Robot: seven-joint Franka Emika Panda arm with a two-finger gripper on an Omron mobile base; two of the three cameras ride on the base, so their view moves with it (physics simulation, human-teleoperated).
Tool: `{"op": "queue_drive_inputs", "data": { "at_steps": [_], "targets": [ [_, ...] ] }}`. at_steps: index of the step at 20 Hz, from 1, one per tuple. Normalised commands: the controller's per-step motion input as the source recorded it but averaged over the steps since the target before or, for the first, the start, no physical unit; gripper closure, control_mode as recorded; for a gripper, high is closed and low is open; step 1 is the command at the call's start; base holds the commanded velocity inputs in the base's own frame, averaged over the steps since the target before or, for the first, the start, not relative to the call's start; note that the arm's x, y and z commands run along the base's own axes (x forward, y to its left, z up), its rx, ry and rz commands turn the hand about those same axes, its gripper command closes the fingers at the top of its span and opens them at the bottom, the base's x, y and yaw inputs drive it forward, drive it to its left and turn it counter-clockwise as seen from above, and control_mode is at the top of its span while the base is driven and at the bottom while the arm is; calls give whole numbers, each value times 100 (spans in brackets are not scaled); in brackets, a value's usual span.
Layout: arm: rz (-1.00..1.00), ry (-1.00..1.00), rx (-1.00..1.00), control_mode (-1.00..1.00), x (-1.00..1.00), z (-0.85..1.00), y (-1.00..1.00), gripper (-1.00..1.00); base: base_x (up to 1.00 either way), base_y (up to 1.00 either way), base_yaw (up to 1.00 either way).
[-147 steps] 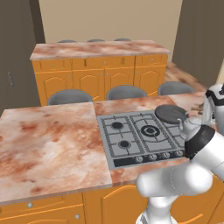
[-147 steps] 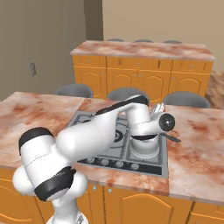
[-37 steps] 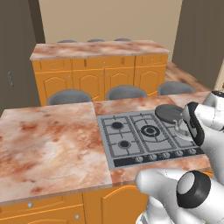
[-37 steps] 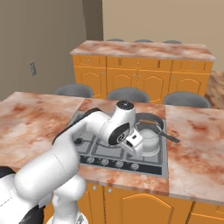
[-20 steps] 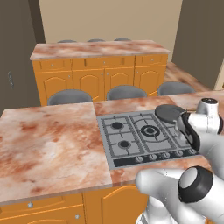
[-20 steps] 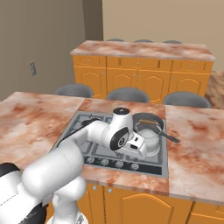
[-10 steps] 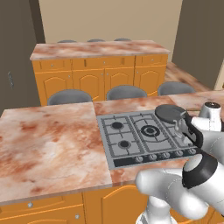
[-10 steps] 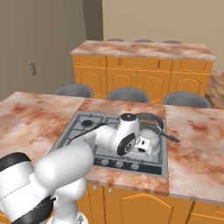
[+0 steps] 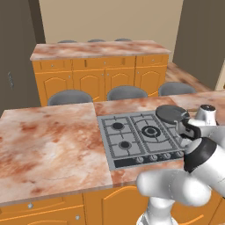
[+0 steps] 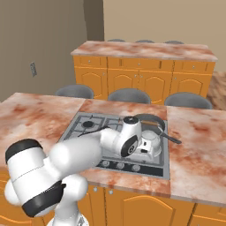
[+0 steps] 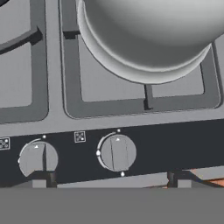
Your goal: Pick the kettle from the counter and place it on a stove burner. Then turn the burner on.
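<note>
sitting on burner grate, kettle (image 11: 148, 35), knobs (image 11: 116, 152) below

beige wall (image 9: 110, 17), grey stools (image 9: 127, 92), orange back cabinets (image 9: 101, 74)

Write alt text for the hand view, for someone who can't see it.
Close-up looking down at the cooktop's dark control strip, where two round grey knobs sit side by side. Above them, the shiny grey kettle rests on a burner grate. The gripper's dark fingertips rise at the bottom edge.

You see the kettle (image 10: 151, 144) sitting on the cooktop's (image 10: 84, 130) front right burner, the arm (image 10: 112, 142) bent just beside it. The dark pan (image 10: 152, 120) sits behind it.
</note>
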Motion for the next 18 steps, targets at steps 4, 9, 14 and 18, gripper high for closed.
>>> {"op": "queue_drive_inputs", "data": {
  "at_steps": [4,9,14,18],
  "targets": [
    [7,2,0,-100,16,-28,-15,-100,0,0,0],
    [6,2,0,-100,7,-27,-19,-100,0,0,0],
    [1,4,0,-100,0,-7,-2,-100,0,0,0],
    [0,0,0,-100,0,-3,0,-100,0,0,0]
  ]
}}
